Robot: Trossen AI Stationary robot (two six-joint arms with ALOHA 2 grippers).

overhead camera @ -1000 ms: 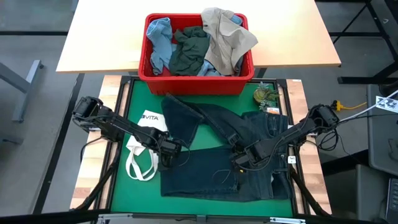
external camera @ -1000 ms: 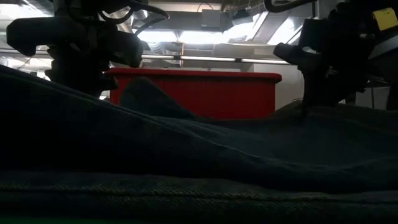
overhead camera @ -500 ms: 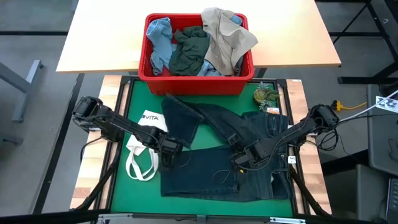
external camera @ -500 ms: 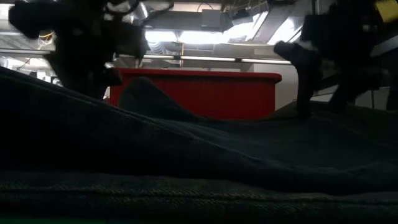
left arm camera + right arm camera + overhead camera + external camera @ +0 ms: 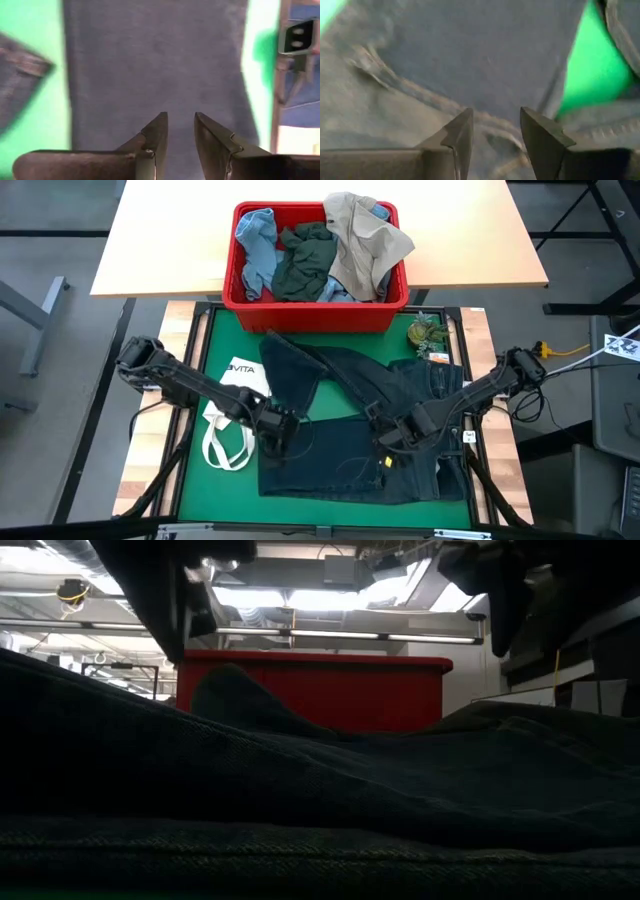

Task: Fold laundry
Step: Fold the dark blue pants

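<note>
Dark navy jeans point(image 5: 360, 450) lie folded on the green mat point(image 5: 225, 340), one leg angled toward the far left. My left gripper point(image 5: 275, 427) hovers open above the jeans' left edge; the left wrist view shows its fingers point(image 5: 157, 132) apart over the denim point(image 5: 150, 60). Over the jeans' right part, my right gripper point(image 5: 390, 442) is open too, its fingers point(image 5: 462, 130) above a seam point(image 5: 410, 87). Nothing is between either pair. More laundry fills the red bin point(image 5: 315, 305): a light blue piece point(image 5: 258, 240), a dark green-grey piece point(image 5: 305, 265), a beige piece point(image 5: 365, 235).
A white tote bag point(image 5: 232, 415) with loop handles lies on the mat left of the jeans, under the left arm. A small green object point(image 5: 425, 335) sits at the mat's far right corner. The bin stands at the far edge, against a wooden table point(image 5: 160, 240).
Both grippers have risen off the jeans; in the low view they have gone from cloth level up toward the picture's top. The jeans have stayed flat where they were.
</note>
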